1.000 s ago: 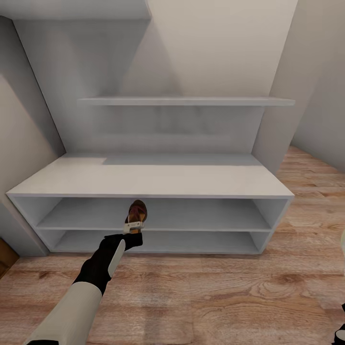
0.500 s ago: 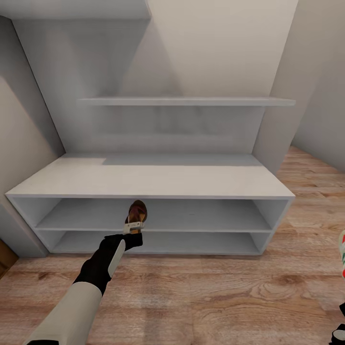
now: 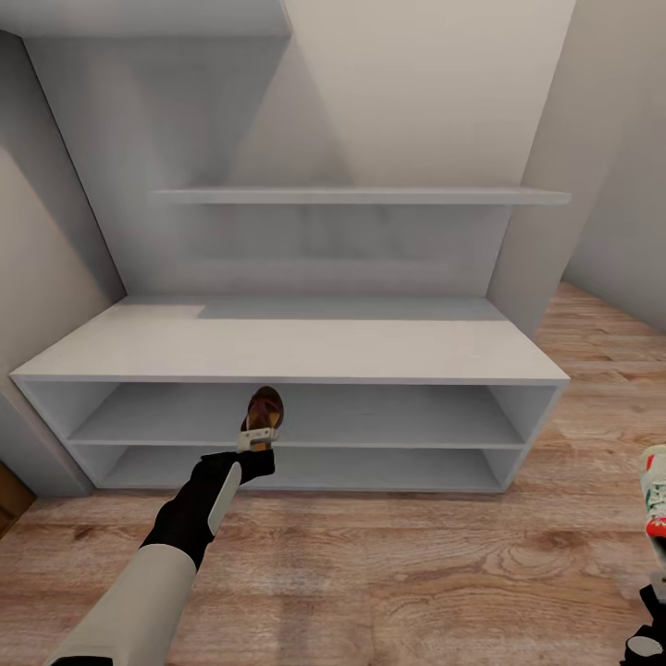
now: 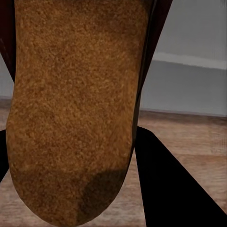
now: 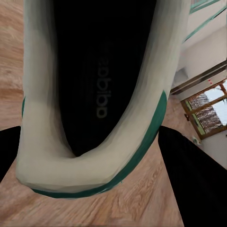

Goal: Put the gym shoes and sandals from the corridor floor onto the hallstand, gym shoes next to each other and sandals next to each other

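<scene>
Dark brown sandal (image 3: 265, 410) pinched between the fingers of the left gripper (image 3: 260, 437), held nearly upright in the air in front of the hallstand (image 3: 287, 347), its rough tan sole (image 4: 75, 109) facing the left wrist camera. White gym shoe (image 3: 656, 495) with green trim clamped in the right gripper (image 3: 645, 638) at the far right of the head view, above the corridor floor (image 3: 398, 573), well apart from the rack. In the right wrist view, shoe opening (image 5: 101, 80) with dark insole close up, black fingers (image 5: 198, 179) on both sides of it.
</scene>
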You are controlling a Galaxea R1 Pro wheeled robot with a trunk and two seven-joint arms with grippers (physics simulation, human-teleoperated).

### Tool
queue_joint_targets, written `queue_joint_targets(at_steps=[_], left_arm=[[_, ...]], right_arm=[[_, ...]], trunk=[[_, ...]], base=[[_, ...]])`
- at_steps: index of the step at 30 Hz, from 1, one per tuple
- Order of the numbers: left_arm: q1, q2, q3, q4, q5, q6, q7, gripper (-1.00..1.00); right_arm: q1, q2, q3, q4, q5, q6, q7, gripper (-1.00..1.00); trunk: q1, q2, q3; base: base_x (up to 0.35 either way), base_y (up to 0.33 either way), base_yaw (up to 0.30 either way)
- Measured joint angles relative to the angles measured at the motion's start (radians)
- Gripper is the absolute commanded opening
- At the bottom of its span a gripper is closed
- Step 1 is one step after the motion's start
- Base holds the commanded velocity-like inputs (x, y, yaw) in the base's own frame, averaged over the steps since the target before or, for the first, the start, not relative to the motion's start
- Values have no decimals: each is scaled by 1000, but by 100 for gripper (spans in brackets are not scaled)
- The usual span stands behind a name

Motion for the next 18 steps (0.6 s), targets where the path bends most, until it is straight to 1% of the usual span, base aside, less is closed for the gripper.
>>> queue_joint_targets(at_steps=[8,9,12,15,18], left_arm=[[0,0,0,1,0,1,-1,-100],[0,0,0,0,0,1,-1,-100],[0,0,0,0,0,2,-1,-100],[0,0,-1,0,0,2,-1,-100],[0,0,-1,-2,0,3,-1,-100]], right_arm=[[0,23,-1,1,1,1,-2,-100],[0,29,0,1,1,1,-1,-100],[0,39,-2,2,1,0,-1,-100],[0,41,-2,2,1,0,-1,-100],[0,43,-2,2,1,0,-1,-100]], trunk=[[0,0,0],[0,0,0],[0,0,0],[0,0,0],[0,0,0]], base=[[0,0,0],[6,0,0],[87,0,0],[155,0,0],[65,0,0]])
